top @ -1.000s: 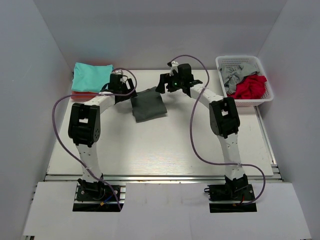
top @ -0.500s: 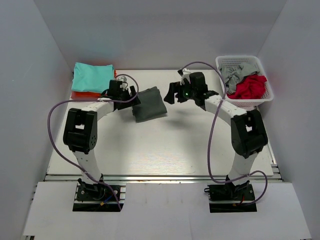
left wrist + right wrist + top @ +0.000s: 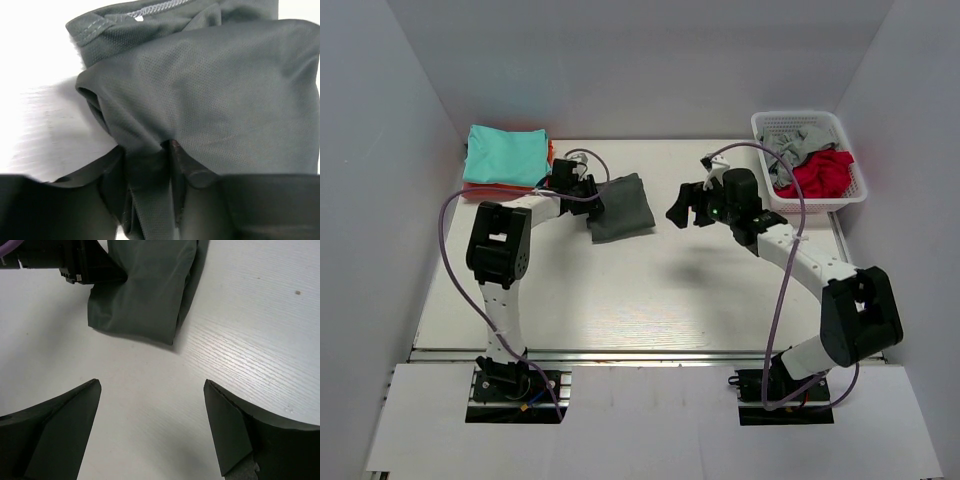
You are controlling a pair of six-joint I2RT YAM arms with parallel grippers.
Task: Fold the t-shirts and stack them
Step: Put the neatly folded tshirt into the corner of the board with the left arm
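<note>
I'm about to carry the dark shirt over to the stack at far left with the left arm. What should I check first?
1. A fold of the dark grey t-shirt sits between the left end effector's fingers: ok.
2. The grip catches every layer of that fold: cannot tell.
3. The right end effector is open and apart from the shirt, over bare table: ok.
4. The shirt lies as a compact folded bundle: ok.
5. The teal t-shirt on top of the stack lies flat: ok.
</note>
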